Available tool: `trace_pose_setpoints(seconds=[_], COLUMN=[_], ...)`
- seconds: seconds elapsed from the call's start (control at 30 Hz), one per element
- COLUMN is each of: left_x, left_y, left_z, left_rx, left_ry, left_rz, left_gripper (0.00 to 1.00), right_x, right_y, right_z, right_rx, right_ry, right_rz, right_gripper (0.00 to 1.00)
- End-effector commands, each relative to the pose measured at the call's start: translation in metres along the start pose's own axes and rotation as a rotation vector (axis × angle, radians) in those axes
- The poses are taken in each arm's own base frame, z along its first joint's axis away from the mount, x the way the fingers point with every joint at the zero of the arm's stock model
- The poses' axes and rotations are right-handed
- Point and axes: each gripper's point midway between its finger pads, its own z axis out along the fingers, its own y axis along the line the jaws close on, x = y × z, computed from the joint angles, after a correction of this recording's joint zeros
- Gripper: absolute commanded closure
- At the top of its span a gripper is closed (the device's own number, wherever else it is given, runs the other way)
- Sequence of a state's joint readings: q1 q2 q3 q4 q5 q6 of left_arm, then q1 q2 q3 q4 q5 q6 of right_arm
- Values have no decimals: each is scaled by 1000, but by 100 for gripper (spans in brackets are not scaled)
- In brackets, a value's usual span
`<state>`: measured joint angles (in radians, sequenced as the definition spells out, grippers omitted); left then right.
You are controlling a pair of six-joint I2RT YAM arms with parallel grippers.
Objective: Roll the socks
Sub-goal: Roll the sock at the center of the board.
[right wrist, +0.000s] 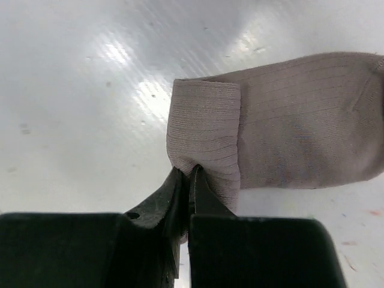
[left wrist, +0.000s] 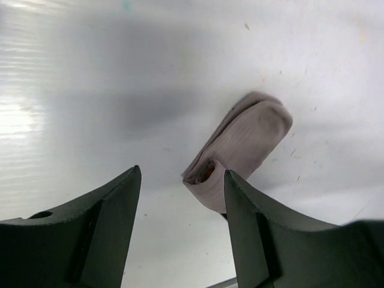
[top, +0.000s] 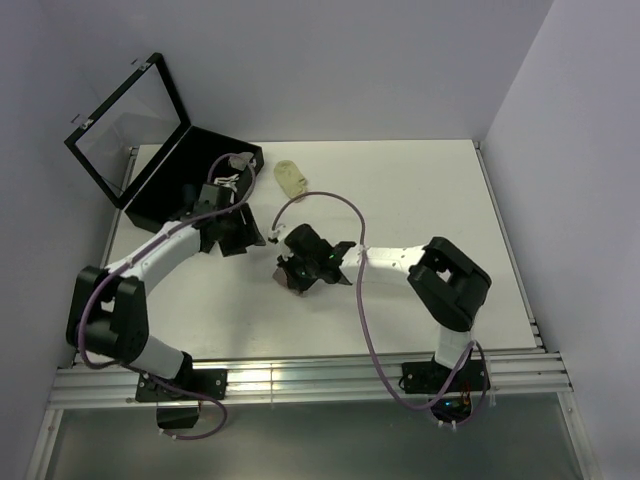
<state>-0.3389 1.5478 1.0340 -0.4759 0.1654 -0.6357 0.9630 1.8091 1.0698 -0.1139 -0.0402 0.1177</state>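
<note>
**Item 1: dusty-pink sock** point(right wrist: 288, 132). Ribbed knit, lying flat on the white table point(top: 420, 190), a little left of the table's middle. One end is folded back over the body in a short double layer. From the left wrist camera it reads as a flattened bundle point(left wrist: 240, 150) with a spot of red showing in the open end. In the overhead view only a small patch point(top: 291, 284) shows under the right arm's wrist.

**Item 2: right gripper** point(right wrist: 189, 171). Its jaws are pressed together, pinching the lower edge of the sock's folded-back flap. It is seen from above at point(top: 290, 268).

**Item 3: left gripper** point(left wrist: 181, 174). Fingers stand apart and hold nothing, with part of the sock showing in the gap between them. The sock's near end lies just beside the right-hand finger, and contact cannot be judged. From overhead it sits point(top: 238, 238) up and to the left of the sock, close to the case.

**Item 4: black case** point(top: 170, 200). It stands at the far left corner, its lid point(top: 130, 125) raised. Small pale items point(top: 232, 172) are at its right end, too small to identify.

**Item 5: pale-yellow sock** point(top: 290, 177). It lies on the table just right of the case, apart from both grippers.
</note>
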Motion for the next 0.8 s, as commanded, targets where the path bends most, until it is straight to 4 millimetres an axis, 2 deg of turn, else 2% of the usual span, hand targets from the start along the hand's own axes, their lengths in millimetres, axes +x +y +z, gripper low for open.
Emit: trace_pose_setpoints(seconds=[0.0, 0.03, 0.07, 0.1, 0.13, 0.17, 0.2, 0.23, 0.3, 0.43, 0.6, 0.77], left_x=[-10, -12, -4, 0, 2, 11, 18, 22, 32, 49, 54, 59], left_y=[10, 11, 13, 13, 11, 15, 11, 11, 9, 6, -8, -14], left_z=[-14, -16, -19, -19, -20, -20, -20, -20, -19, -10, -1, 12], left_rx=[0, 13, 28, 39, 60, 66, 95, 109, 143, 162, 206, 197], left_ry=[-107, -130, -128, -125, -134, -123, -104, -96, -78, -33, -15, 20], left_rz=[-106, -120, -129, -149, -153, -163, -178, -182, -199, -210, -211, -202], left_gripper=[37, 37, 37, 38, 37, 38, 38, 38, 37, 38, 38, 38], right_x=[4, 3, 1, -1, -3, -6, -6, -7, -7, -7, -11, -13], right_y=[27, 28, 35, 28, 28, 27, 31, 25, 27, 15, 7, -1], right_z=[-15, -16, -20, -18, -19, -19, -21, -20, -19, -13, -10, -4], right_rx=[-262, -300, -372, -394, -421, -445, -495, -504, -572, -618, -666, -671], right_ry=[83, 84, 88, 95, 94, 89, 105, 107, 131, 159, 181, 209], right_rz=[126, 152, 175, 228, 248, 266, 301, 331, 381, 452, 518, 561], right_gripper=[100, 100, 100, 100, 100, 100, 100, 100, 100, 100, 100, 100])
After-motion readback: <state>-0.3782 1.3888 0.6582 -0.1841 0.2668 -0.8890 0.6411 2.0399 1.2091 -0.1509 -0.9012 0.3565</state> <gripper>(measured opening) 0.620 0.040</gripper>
